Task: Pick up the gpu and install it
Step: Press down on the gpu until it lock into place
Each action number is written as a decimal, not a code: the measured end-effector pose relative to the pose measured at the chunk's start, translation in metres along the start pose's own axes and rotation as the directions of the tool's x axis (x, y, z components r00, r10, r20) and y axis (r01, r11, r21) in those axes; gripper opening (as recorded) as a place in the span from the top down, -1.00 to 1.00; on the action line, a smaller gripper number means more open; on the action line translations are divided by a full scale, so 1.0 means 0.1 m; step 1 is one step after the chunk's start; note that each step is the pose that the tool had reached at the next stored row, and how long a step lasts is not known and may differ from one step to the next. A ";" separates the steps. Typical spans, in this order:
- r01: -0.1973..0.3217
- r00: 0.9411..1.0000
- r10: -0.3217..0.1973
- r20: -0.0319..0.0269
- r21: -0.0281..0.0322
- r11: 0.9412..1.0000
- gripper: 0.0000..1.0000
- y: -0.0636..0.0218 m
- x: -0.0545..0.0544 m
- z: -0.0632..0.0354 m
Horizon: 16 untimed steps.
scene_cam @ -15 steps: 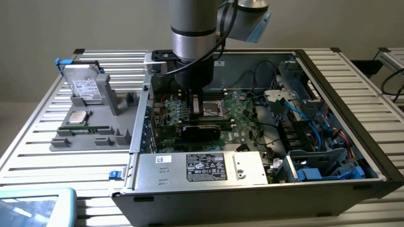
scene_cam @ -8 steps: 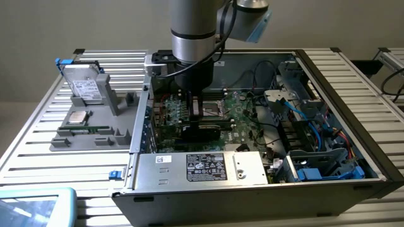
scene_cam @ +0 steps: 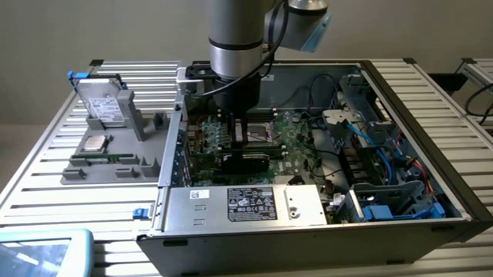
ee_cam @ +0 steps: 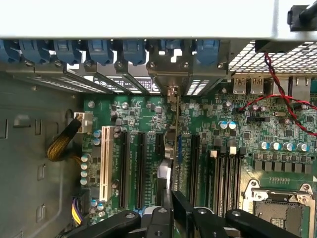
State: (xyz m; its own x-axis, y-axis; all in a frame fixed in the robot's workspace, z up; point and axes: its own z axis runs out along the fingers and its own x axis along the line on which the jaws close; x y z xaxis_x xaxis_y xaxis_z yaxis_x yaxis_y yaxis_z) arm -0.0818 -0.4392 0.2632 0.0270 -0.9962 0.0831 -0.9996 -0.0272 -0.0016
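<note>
In the exterior view my gripper (scene_cam: 245, 144) is down inside the open computer case (scene_cam: 416, 104), over the green motherboard (scene_cam: 297, 135). It is shut on the gpu (scene_cam: 246, 160), a dark flat card held upright on its edge. Seen from the wrist, the gpu (ee_cam: 181, 206) runs edge-on from between my fingers (ee_cam: 161, 218) toward the rear slot brackets (ee_cam: 171, 74). It stands in line with the long black expansion slots (ee_cam: 141, 163). Whether its lower edge sits in a slot is hidden.
A grey parts tray (scene_cam: 115, 170) left of the case holds a silver hard drive (scene_cam: 104, 107) and a narrow green memory stick (scene_cam: 108, 157). The power supply (scene_cam: 246, 205) lies along the case's near side. Blue and black cables (scene_cam: 362, 130) crowd its right side. Red-black wires (ee_cam: 277, 94) cross the board.
</note>
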 end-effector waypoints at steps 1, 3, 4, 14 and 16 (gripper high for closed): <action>0.000 1.000 0.000 0.000 0.000 1.000 0.69 0.000 0.00 0.001; 0.000 1.000 0.000 0.000 0.000 1.000 0.69 0.000 0.00 -0.003; 0.000 1.000 0.000 0.002 0.001 1.000 0.69 0.000 0.00 -0.035; 0.000 1.000 0.000 0.000 0.000 1.000 0.69 0.068 0.03 -0.448; 0.000 1.000 0.000 0.000 0.000 1.000 0.69 0.075 0.04 -0.470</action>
State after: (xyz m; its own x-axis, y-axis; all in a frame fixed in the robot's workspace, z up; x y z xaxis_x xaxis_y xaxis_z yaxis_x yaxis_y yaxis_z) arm -0.0894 -0.4392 0.3104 0.0269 -0.9962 0.0830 -0.9996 -0.0271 -0.0014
